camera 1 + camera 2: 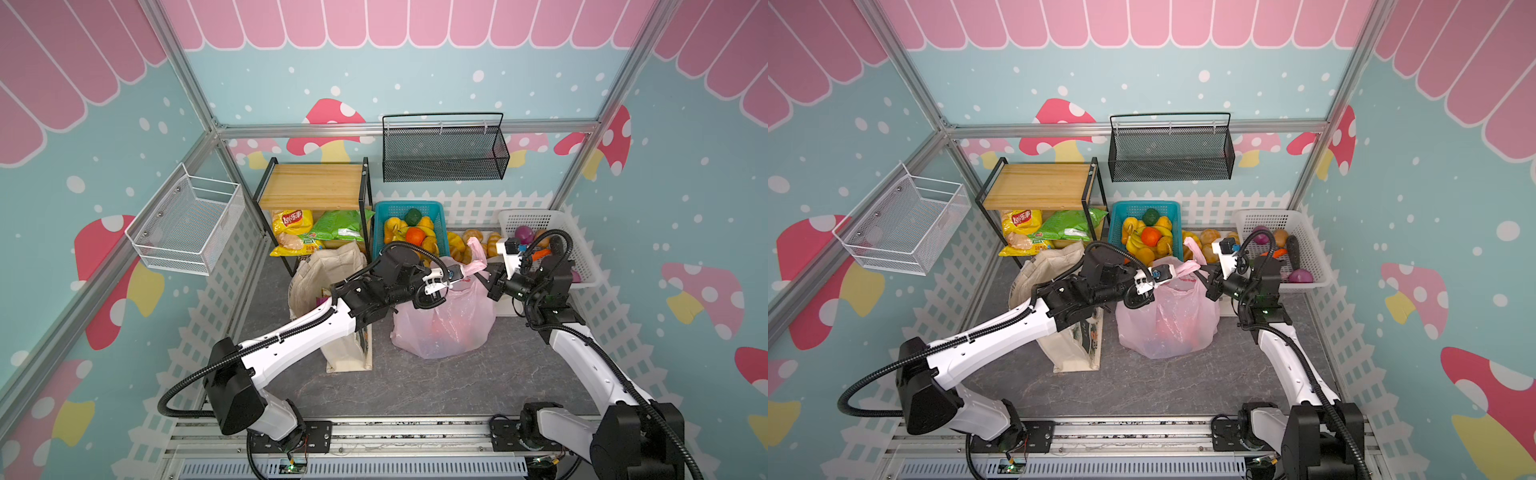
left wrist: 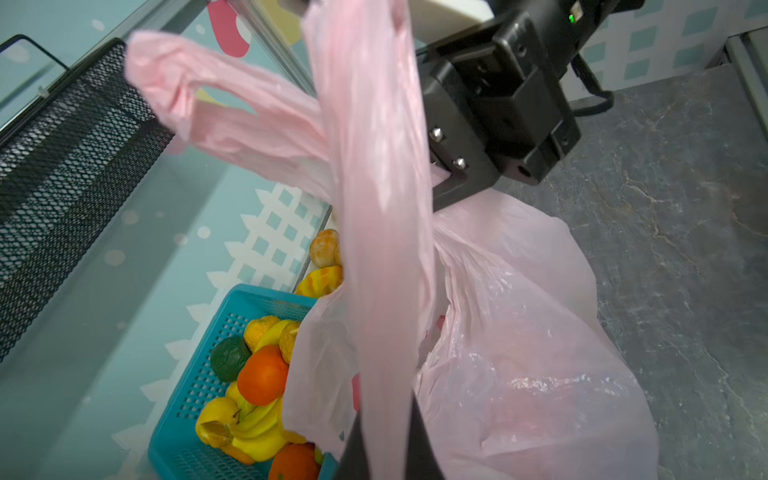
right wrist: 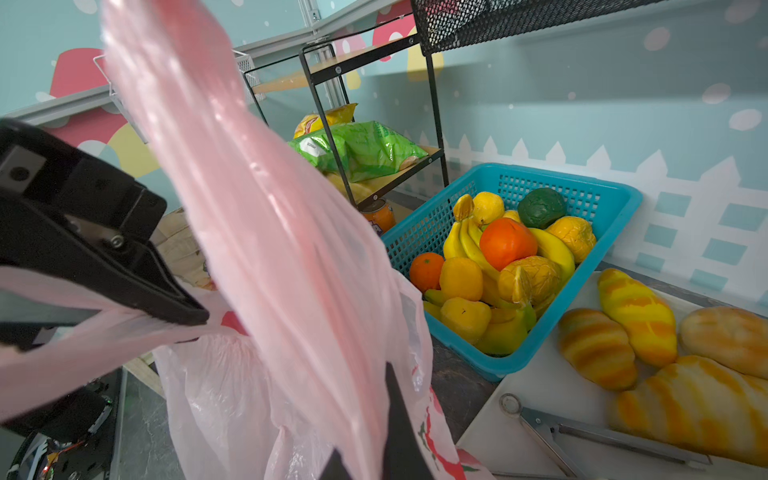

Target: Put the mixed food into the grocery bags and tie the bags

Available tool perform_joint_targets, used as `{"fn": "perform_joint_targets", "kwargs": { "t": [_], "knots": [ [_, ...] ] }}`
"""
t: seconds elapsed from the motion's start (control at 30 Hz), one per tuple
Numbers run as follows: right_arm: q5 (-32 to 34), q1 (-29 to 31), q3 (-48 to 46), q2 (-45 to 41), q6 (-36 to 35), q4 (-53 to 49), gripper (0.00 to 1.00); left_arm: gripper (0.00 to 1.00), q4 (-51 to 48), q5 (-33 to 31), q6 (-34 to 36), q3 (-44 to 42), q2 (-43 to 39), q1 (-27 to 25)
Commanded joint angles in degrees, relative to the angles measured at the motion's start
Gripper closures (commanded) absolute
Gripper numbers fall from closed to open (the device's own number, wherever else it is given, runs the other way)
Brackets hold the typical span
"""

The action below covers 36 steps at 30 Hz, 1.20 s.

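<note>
The left end effector [image 1: 462,272] and the right end effector [image 1: 485,275] are each clamped tight on handle loops [image 2: 374,166] of the pink plastic bag [image 1: 444,328], which sits on the table [image 1: 436,386] just beneath them.

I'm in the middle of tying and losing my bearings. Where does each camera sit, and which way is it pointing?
Top views: overhead at the robot's base side, looking down; left arm, right arm, pink bag show.
Left wrist: behind left pincer, shut on a bag handle, facing the teal basket.
Right wrist: behind right pincer, likewise shut, facing basket and shelf.
Shared: each wrist view shows the other pincer; all show the bag.
</note>
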Motion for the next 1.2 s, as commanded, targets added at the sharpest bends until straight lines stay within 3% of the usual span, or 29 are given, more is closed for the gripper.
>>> {"fn": "perform_joint_targets", "kwargs": {
  "t": [0.0,0.23,0.53,1.17],
  "knots": [
    [-4.5,-0.2,0.3,-0.3,-5.0,2.4,1.00,1.00,-7.0,3.0,6.1,5.5,3.0,0.9],
    [-6.5,-0.2,-1.5,0.0,-6.0,7.0,0.94,1.00,-11.5,4.2,6.4,12.9,8.5,2.2],
    [-9.3,-0.2,-4.2,-1.0,-4.2,13.5,0.73,1.00,-14.1,6.8,6.1,17.8,12.2,2.3],
    [-11.6,-0.2,-5.6,-0.9,1.3,18.0,0.61,1.00,-18.1,8.1,7.1,21.3,16.2,2.9]
  ]
}}
